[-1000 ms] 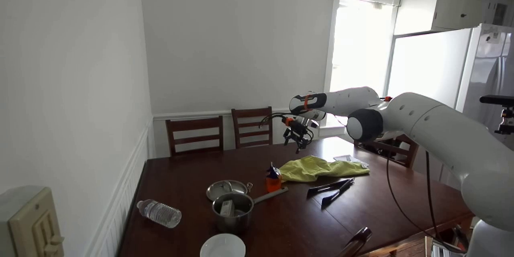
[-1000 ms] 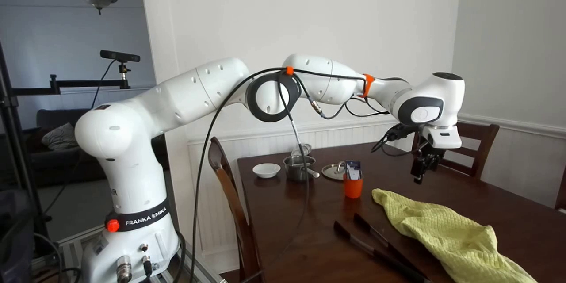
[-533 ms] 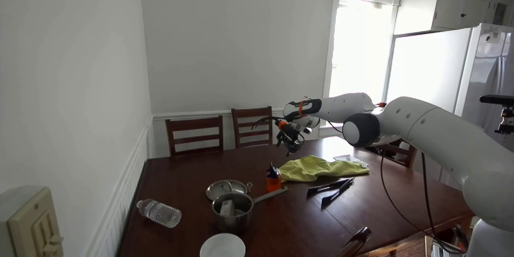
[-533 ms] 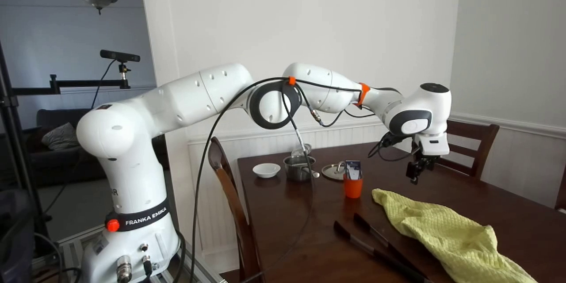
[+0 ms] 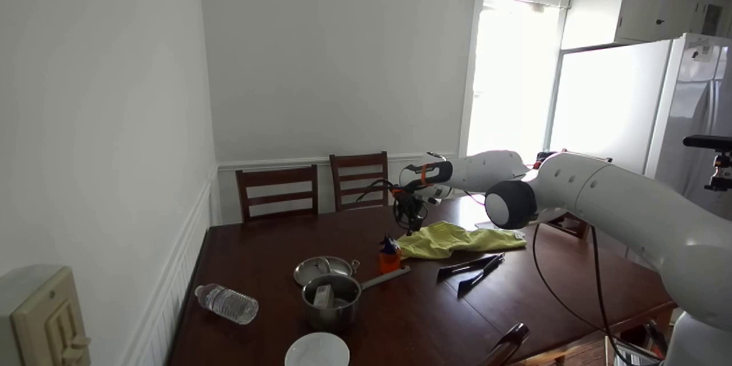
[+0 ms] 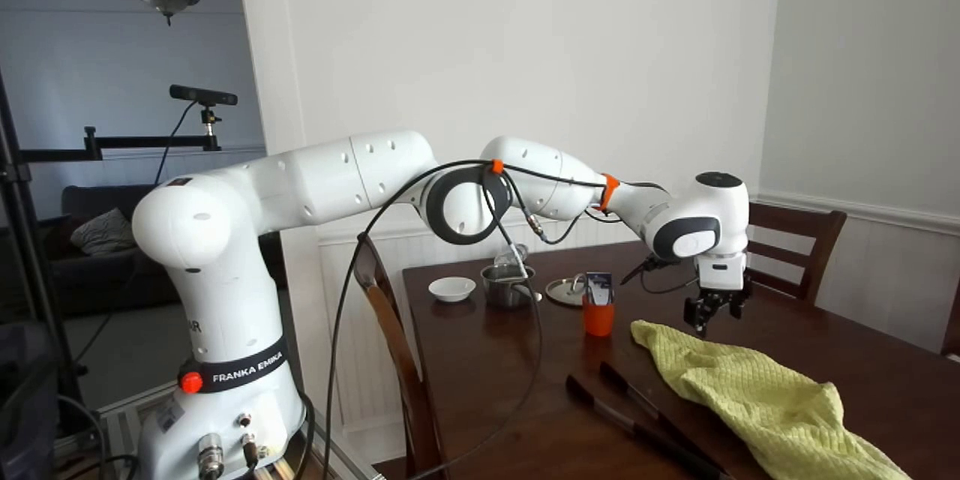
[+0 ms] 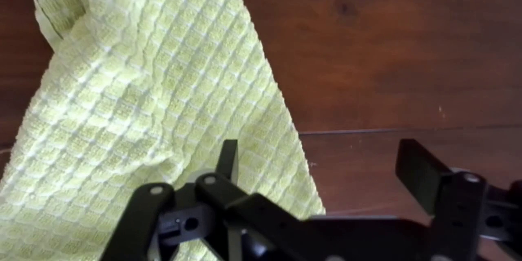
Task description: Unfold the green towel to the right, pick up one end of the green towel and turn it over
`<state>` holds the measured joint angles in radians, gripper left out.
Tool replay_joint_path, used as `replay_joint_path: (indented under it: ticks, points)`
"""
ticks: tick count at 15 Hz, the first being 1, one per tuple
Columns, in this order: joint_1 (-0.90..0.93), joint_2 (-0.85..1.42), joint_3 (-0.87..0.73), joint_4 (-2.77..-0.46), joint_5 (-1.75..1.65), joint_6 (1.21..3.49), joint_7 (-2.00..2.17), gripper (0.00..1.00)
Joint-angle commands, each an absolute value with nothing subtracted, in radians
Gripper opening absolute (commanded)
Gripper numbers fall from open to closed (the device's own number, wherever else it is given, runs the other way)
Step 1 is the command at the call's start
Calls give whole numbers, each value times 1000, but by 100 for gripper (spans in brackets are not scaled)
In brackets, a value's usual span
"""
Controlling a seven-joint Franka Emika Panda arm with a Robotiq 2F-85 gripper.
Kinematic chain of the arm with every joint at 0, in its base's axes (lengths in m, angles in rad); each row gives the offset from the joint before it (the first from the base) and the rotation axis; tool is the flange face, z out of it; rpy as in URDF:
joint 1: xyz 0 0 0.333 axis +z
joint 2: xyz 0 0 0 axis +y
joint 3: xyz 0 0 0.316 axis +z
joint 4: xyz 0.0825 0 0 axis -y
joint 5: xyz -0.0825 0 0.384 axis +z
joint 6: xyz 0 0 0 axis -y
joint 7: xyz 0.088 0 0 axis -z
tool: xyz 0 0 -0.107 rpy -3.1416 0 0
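The green towel point(image 6: 757, 390) lies loosely crumpled in a long strip on the dark wooden table, and both exterior views show it. Just above and beside its end near the orange cup hovers my gripper point(image 6: 718, 316), pointing down and apart from the cloth as far as I can tell. In the wrist view the towel point(image 7: 134, 110) fills the left half, with a folded-over corner at upper left. There the gripper point(image 7: 320, 151) is spread wide: the left finger point(image 7: 228, 159) is over the cloth, the right one over bare wood. Nothing is held between them.
An orange cup point(image 6: 598, 319) with packets in it stands close to the towel's end. Black tongs point(image 6: 637, 431) lie alongside the towel. Farther off are a metal pot point(image 5: 331, 314), its lid point(image 5: 309, 269), a white bowl point(image 5: 317, 350) and a plastic bottle point(image 5: 227, 304). Chairs point(image 6: 795, 255) surround the table.
The arm has come down, bringing my gripper lower and somewhat closer to the towel's end by the orange cup. Its jaws have stayed spread. The towel has not moved.
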<state>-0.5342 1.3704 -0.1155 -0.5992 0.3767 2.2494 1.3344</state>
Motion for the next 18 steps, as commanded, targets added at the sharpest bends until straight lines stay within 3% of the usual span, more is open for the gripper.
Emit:
replay_joint_path:
  ticks: [1,5,6,11,13,18]
  points:
    - [-550,1424,-154,-514,307,2229,1471,87]
    - [-575,1472,-93,-469,313,2276,1429,67]
    - [-580,1484,-78,-452,319,2289,1425,53]
    - [-590,1531,-44,-392,308,2319,1436,18]
    - [-589,1487,-38,-479,302,2343,1434,18]
    - [-593,1490,-54,-479,291,2267,1464,41]
